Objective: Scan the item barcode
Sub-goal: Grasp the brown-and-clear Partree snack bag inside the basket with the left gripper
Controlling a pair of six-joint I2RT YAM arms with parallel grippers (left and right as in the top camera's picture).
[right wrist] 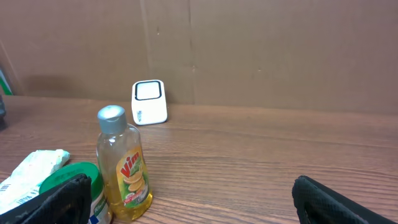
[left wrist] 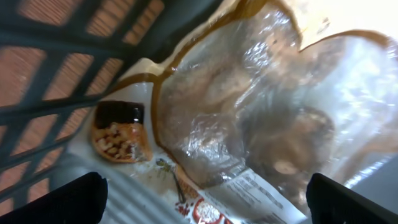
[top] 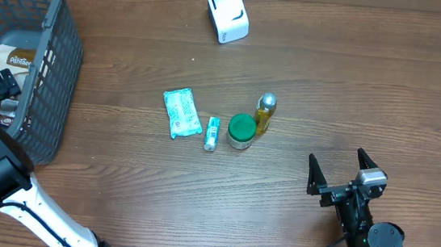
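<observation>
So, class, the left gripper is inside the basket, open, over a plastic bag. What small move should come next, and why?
Probably lower the left gripper onto the plastic bag and close on it. The gripper is open and holds nothing, the bag lies right under it in the basket, and the scanner stands on the table.

I read "Vim" in red on the label of the clear plastic bottle of yellow liquid (right wrist: 124,171); print on the crinkled clear plastic bag (left wrist: 261,93) is too blurred.
</observation>
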